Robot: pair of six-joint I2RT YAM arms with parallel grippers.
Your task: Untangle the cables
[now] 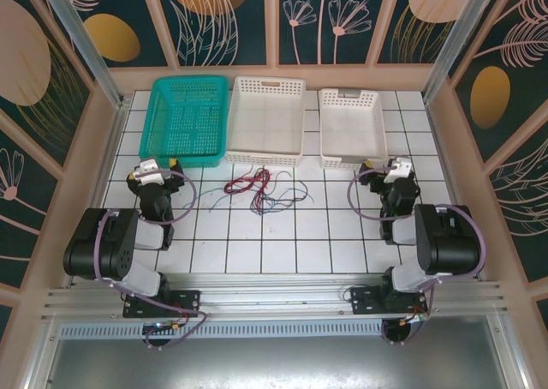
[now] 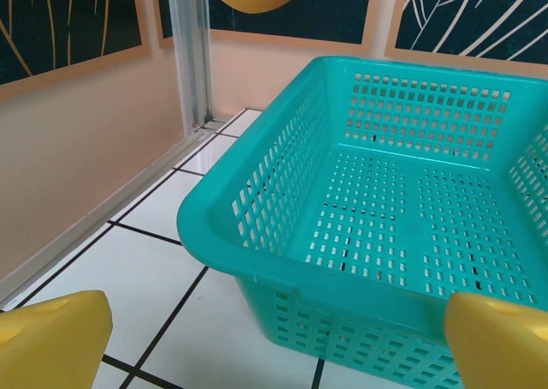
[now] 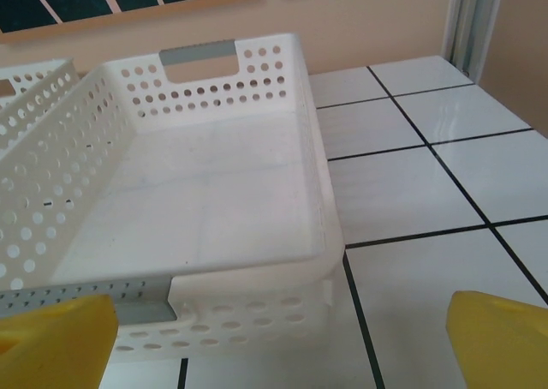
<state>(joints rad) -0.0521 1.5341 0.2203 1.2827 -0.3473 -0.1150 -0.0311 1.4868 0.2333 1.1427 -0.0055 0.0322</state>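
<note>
White tiles cover the desk [image 1: 342,235], boxed in by peach-framed leaf panels. You have three baskets along the far edge: a teal basket [image 1: 190,80], a middle white basket [image 1: 267,82] and a right white basket [image 1: 349,92]. The cables [image 1: 259,189] lie in one loose knot at mid-desk, just in front of the middle white basket and well apart from both arms. Your left end effector [image 1: 161,164] sits by the teal basket's near corner, your right end effector [image 1: 383,164] by the right white basket. Both have their fingers spread wide and pinch nothing.

By my reading you are at the very start, with no strand separated yet. Your next move calls for turning one arm inward to the knot and taking a loose outer end, perhaps a red one, while the other arm pins the rest.

From above, the strands are too thin for you to count or to trace their crossings. Your wrist cameras look at the baskets, and their yellow fingertips [image 2: 51,342] are cut off at the lower corners.
</note>
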